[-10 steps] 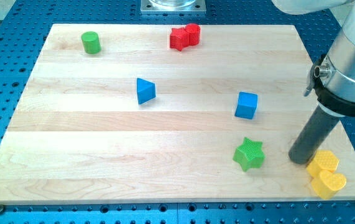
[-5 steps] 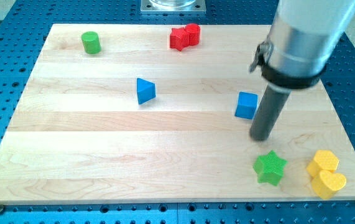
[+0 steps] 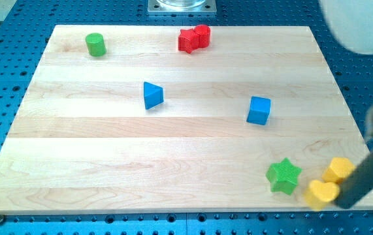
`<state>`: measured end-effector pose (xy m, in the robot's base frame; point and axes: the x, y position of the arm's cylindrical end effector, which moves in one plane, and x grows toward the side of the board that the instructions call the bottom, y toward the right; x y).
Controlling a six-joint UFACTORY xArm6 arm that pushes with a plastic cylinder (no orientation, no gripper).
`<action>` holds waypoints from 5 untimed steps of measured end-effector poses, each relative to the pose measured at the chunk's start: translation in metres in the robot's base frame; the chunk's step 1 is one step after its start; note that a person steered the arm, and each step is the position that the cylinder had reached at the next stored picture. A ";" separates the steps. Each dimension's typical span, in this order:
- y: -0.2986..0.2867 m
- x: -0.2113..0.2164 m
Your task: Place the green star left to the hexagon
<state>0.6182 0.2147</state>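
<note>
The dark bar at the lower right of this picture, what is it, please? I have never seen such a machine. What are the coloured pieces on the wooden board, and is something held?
The dark bar is the rod of a robot arm. It has no gripper, so nothing is held; my tip only slides on the board and pushes blocks. There is one camera view, looking down at the wooden board from the front.

On it lie a green cylinder, two red blocks touching each other at the view's top, a blue triangle, a blue cube, a green star, and two yellow blocks: a yellow heart and another one I cannot name. My tip is against the yellow heart, at the star's right.
</note>
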 end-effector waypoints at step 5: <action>-0.171 -0.027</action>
<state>0.5917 0.0435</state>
